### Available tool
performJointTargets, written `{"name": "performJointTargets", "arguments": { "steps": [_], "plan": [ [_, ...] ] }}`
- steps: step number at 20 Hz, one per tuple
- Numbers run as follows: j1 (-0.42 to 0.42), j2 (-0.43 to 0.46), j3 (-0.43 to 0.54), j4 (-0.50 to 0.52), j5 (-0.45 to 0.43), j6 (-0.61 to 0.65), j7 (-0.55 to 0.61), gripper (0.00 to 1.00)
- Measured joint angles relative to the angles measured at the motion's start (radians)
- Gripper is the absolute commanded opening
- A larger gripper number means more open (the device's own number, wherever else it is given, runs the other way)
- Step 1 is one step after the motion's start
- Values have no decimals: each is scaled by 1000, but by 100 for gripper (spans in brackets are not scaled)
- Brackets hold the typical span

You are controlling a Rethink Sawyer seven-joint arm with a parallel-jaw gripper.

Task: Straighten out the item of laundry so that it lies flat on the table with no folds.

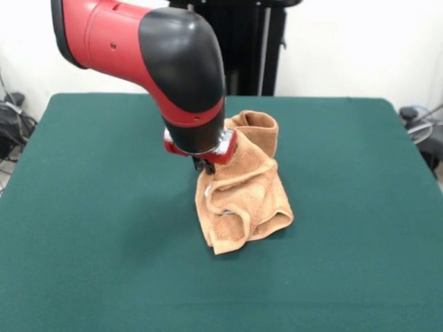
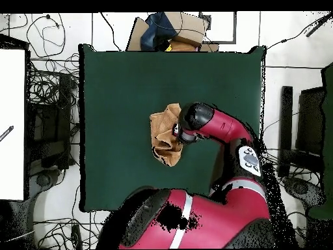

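Note:
The item of laundry [image 1: 246, 190], a tan-orange terry towel, is bunched into a tall crumpled heap near the middle of the dark green table [image 1: 97, 228]. Its lower end rests on the felt and its upper part is pulled up beside the wrist. My gripper [image 1: 204, 166] hangs under the red and black arm, and its dark fingertips are buried in a fold on the heap's left side, shut on the cloth. Seen from overhead, the towel [image 2: 165, 135] lies left of the arm's end, which hides the gripper.
Green felt stretches wide on every side of the towel. Beyond the table [image 2: 117, 84], cables [image 2: 49, 84] lie on the floor, a cardboard box [image 2: 175, 31] sits past one edge, and a white panel [image 2: 13, 124] stands at the left.

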Motion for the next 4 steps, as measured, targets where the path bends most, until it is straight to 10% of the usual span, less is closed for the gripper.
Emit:
{"name": "performJointTargets", "arguments": {
  "steps": [4],
  "plan": [
    [0, 0, 16, 0, -29, -25, 0, 0]
  ]
}}
